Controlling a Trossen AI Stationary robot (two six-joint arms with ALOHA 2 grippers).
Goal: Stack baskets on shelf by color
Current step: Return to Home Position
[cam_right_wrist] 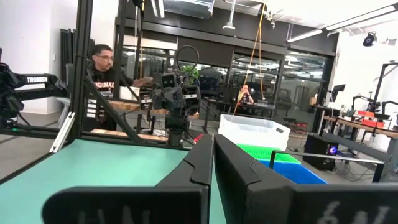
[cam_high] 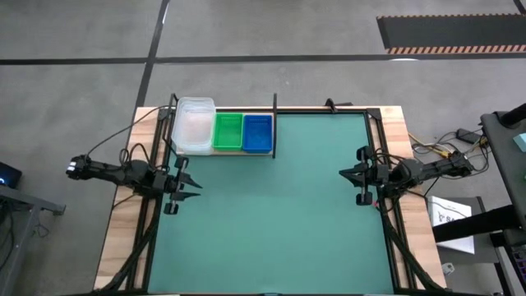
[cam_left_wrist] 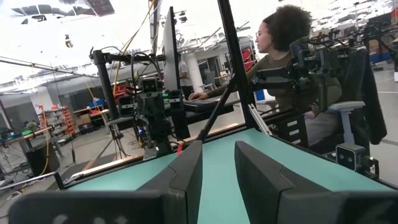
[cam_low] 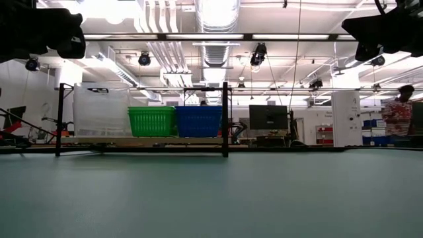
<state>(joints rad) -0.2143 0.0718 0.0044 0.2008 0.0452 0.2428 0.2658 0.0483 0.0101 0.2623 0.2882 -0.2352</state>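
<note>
The shelf [cam_high: 246, 153], a light-wood board with black uprights, stands at the green mat's far left. On it, side by side, rest a tall stack of clear baskets [cam_high: 194, 125], green baskets [cam_high: 228, 131] and blue baskets [cam_high: 257, 133]. The low view shows them too: clear [cam_low: 100, 111], green [cam_low: 151, 121], blue [cam_low: 199, 121]. My left gripper [cam_high: 196, 186] hovers at the mat's left edge, nearer than the shelf, its fingers a little apart and empty. My right gripper [cam_high: 343, 172] hovers at the mat's right edge, shut and empty.
The green mat [cam_high: 271, 222] lies bare between the two arms and toward the near edge. A black frame rail [cam_high: 329, 108] runs along the far edge. One person sits beyond the table's right side [cam_left_wrist: 280, 56], another beyond its left side [cam_right_wrist: 102, 78].
</note>
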